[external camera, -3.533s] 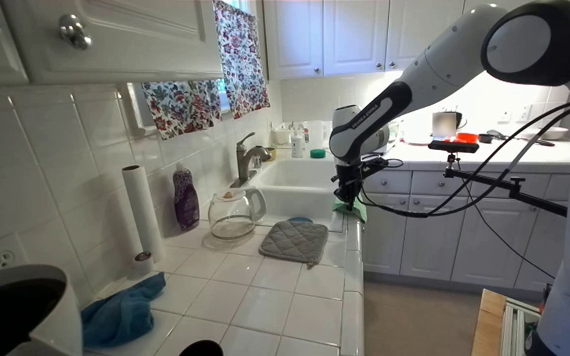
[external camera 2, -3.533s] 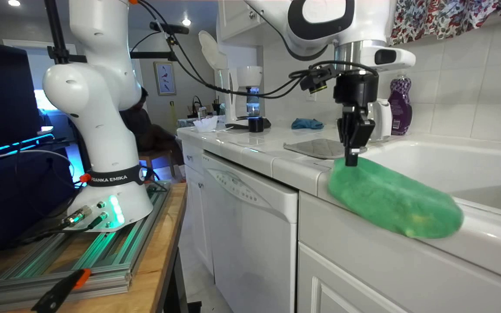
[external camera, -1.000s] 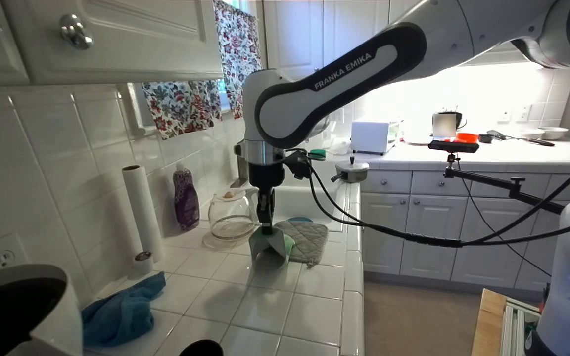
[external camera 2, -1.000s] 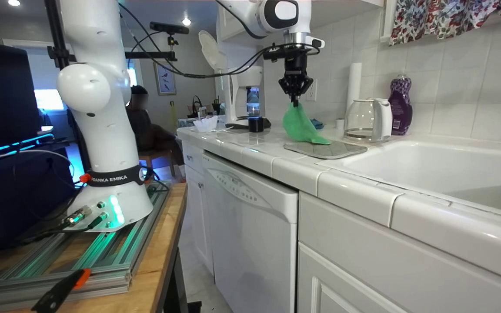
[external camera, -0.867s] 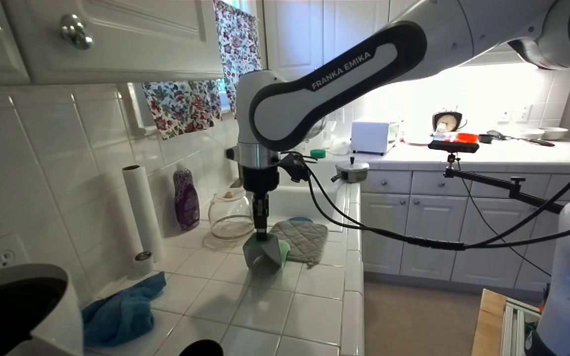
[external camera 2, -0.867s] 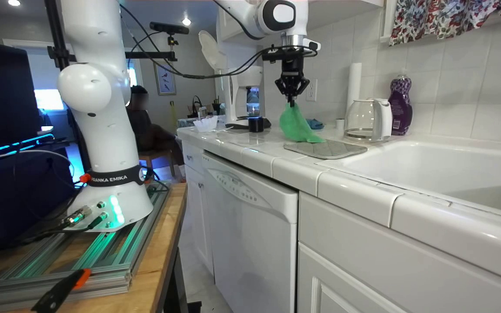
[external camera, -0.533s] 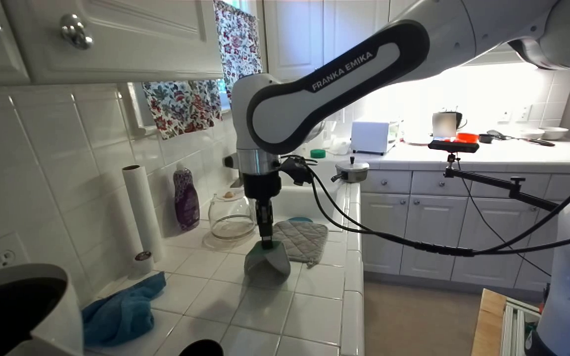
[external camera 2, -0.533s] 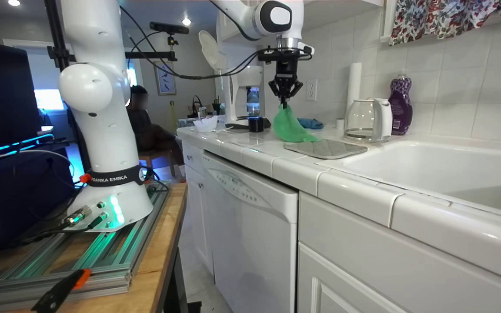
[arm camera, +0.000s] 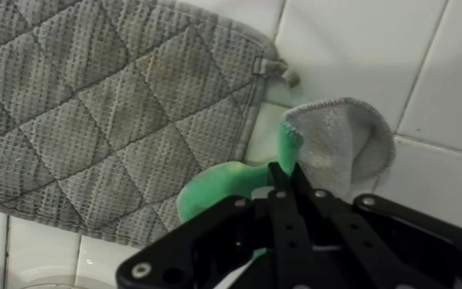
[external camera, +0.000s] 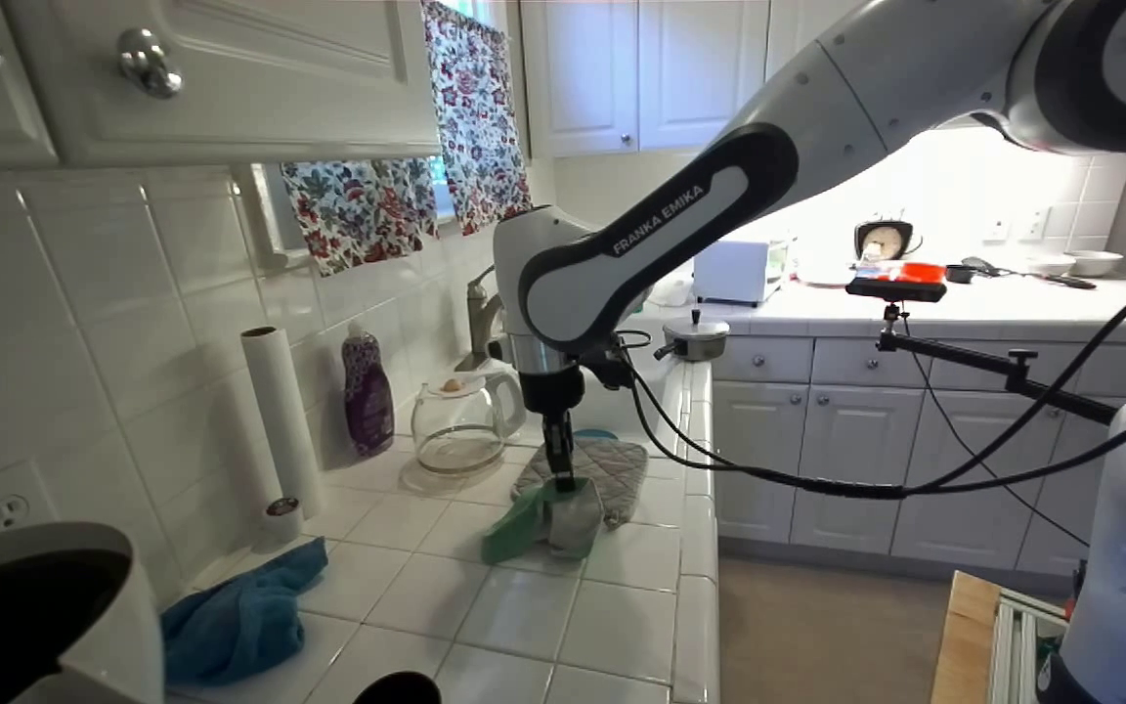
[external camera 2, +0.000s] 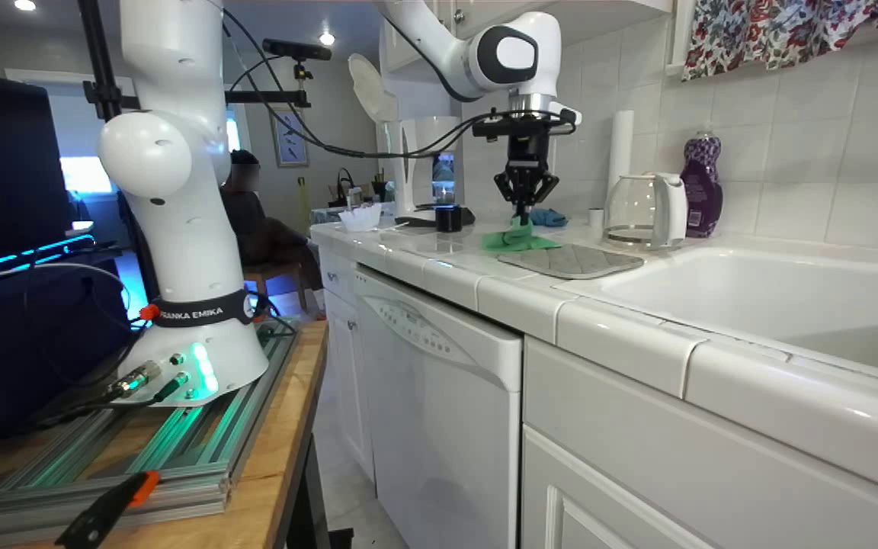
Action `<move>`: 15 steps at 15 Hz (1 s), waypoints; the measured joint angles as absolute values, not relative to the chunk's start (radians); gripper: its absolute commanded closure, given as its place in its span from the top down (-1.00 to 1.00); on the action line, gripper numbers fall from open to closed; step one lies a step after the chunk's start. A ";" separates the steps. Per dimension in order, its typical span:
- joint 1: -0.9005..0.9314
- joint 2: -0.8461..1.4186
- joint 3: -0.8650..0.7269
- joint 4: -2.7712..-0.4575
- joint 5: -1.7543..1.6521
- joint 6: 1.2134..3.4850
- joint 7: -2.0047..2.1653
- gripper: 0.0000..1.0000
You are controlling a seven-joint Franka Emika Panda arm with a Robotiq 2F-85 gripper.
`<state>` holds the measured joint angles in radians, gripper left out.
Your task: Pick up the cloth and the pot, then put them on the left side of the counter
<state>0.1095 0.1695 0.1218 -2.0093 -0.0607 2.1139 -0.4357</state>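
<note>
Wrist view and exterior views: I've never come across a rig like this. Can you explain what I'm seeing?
The white machine is a robot arm, with a black two-fingered gripper at its end. Two pictures look on from outside the robot; the wrist view rides on the arm and looks down past the gripper. Below is a white tiled counter. The gripper pinches a green cloth, grey on its other side, its lower part apparently resting on the counter. A grey quilted pad lies right by it. A glass carafe, a purple bottle and a blue cloth are there too. A lidded pot stands farther off, not held.
</note>
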 measured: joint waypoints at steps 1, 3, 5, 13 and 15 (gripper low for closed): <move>0.109 0.193 0.120 -2.006 -0.070 2.139 -0.435 -0.98; 0.111 0.237 0.124 -1.997 -0.084 2.175 -0.435 -0.98; 0.119 0.267 0.129 -1.984 -0.106 2.191 -0.435 -0.98; 0.161 0.274 0.177 -1.955 -0.180 2.212 -0.445 0.13; 0.157 0.262 0.172 -1.956 -0.179 2.217 -0.430 0.42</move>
<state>0.1567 0.2622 0.1718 -1.9557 -0.1794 2.2166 -0.4299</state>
